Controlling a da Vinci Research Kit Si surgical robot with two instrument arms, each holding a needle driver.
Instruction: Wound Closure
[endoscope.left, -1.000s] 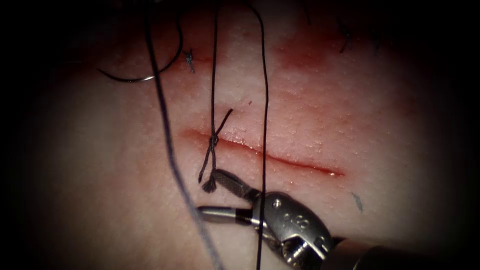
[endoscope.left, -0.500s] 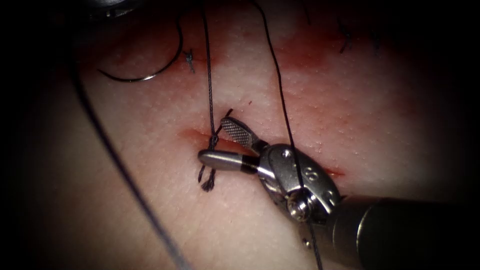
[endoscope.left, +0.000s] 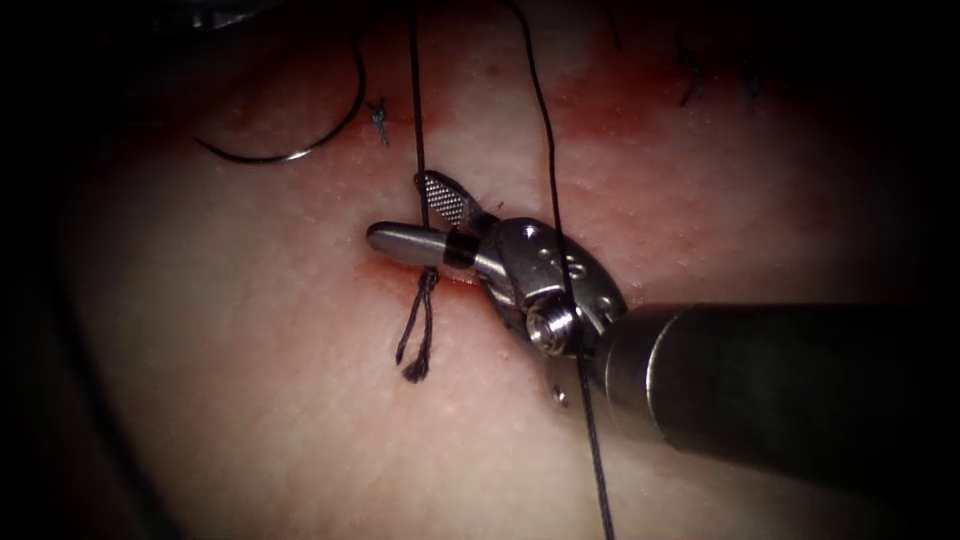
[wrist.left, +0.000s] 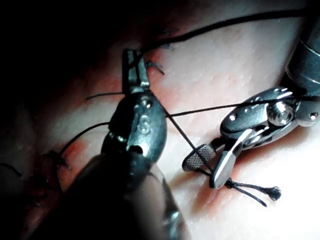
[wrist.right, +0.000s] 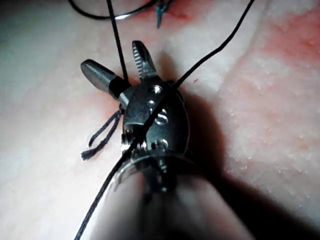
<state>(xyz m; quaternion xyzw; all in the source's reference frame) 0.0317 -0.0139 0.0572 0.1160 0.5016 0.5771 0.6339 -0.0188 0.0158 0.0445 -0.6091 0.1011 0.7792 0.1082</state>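
Counts two tools, one needle (endoscope.left: 300, 150), one knot (endoscope.left: 428, 275) with two short tails (endoscope.left: 412, 350), and two long runs of thread (endoscope.left: 418, 130) crossing the tissue (endoscope.left: 250, 400) from top to bottom of the endoscope view. Finds the right claw (endoscope.left: 400, 210) spread wide at the left end of the cut (endoscope.left: 385, 264), straddling the left run of thread just above the knot, gripping nothing. Notes the second run lying across that tool's wrist and passing on down its shaft side. Locates the needle flat on the tissue, up and left of the cut, well apart from both tools, free of any hold and not in the tissue. Records red fluid (endoscope.left: 620, 110) above the cut and old cut ends (endoscope.left: 690, 85) near the far edge. Sees open tissue left of and below the knot; to the right, finds most of the cut covered by the right shaft. Shows, in the left wrist view, the left claw (wrist.left: 131, 55) closed narrow on the thread at its tip, with the right claw (wrist.left: 201, 172) beside it and the frayed tails (wrist.left: 272, 191) beyond. Confirms, in the right wrist view, the thread passing between the parted jaws of the right claw (wrist.right: 110, 55), untouched by either.
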